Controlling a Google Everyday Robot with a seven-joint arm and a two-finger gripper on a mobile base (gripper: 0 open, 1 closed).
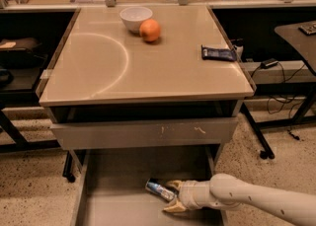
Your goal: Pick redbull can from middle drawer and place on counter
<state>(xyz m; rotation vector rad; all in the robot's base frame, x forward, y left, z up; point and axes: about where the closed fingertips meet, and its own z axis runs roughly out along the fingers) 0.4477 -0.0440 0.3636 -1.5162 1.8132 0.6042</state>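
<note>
redbull can between spread fingers

gripper is down inside the middle drawer. it is open, with one finger on each side of the can's near end, and i think it is not squeezing yet. the can lies on its side, just left of the gripper, so the fingers come at it from the end. the surface where it must go is high above the gripper.

- Overhead light is falling evenly on the counter; the glossy top is throwing soft glare.
- Orange is casting a short shadow.
- Gripper, fingers spread, is sitting in the dimmer, shaded drawer.
</note>
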